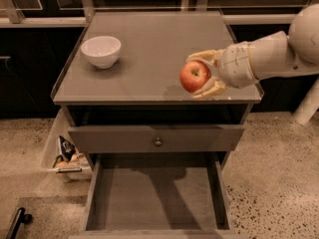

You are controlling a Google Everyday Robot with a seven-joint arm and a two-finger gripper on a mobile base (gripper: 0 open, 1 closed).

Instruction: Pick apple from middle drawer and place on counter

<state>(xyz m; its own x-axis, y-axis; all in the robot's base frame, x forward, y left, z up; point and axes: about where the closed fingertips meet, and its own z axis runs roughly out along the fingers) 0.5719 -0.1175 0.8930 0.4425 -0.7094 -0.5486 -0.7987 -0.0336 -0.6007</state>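
Note:
My gripper (pixel 205 73) comes in from the right and is shut on the red apple (pixel 194 76), one finger above it and one below. It holds the apple over the front right part of the counter (pixel 149 49), a little above the surface, with a shadow under it. The middle drawer (pixel 154 190) is pulled open below, its flat floor bare. The drawer with the small round knob (pixel 158 142) sits just above it, nearly closed.
A white bowl (pixel 101 51) stands on the counter's back left. A pale bin (pixel 62 151) with small items leans at the cabinet's left side on the speckled floor. A dark handle (pixel 17 220) lies at the bottom left.

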